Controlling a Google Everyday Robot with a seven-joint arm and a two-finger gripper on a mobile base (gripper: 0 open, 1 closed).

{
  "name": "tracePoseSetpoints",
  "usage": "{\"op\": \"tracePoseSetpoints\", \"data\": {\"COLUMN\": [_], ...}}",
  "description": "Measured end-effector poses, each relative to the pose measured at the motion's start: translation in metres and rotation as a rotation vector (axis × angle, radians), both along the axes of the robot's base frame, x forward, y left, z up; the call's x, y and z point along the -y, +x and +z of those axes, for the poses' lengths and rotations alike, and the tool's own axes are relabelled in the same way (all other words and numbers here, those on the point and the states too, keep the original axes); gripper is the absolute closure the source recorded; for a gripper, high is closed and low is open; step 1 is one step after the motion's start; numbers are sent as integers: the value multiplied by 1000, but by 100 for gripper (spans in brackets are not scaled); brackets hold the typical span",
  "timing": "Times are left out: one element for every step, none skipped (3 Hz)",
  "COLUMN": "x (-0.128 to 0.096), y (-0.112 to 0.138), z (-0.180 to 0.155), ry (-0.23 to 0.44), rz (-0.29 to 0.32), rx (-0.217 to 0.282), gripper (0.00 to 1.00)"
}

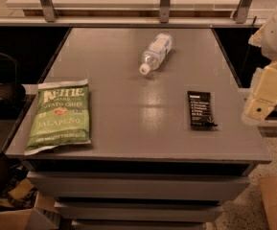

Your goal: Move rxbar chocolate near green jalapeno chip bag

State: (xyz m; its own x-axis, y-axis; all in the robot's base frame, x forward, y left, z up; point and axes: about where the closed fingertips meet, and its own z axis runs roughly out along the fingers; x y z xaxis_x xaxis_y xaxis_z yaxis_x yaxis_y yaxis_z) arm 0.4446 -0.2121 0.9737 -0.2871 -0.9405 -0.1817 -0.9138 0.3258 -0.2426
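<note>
The rxbar chocolate (200, 109) is a small flat black wrapper with white text, lying on the right side of the grey table (138, 143). The green jalapeno chip bag (59, 116) lies flat at the table's front left corner, far from the bar. My gripper (265, 97) is a cream-coloured shape at the right edge of the view. It hangs beyond the table's right edge, to the right of the bar and apart from it. Nothing shows in it.
A clear plastic water bottle (155, 52) lies on its side at the back middle of the table. A dark chair (1, 87) stands to the left. Cardboard boxes (276, 202) sit on the floor at the front right and front left. A railing runs behind the table.
</note>
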Motion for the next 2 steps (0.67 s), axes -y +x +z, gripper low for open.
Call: {"op": "tracePoseSetpoints", "data": {"x": [-6,-9], "y": [16,32], "z": [-32,-62], "ry": [-74,-115], "rz": [-118,-262], "rx": [-98,-178], "gripper": [0,0]}}
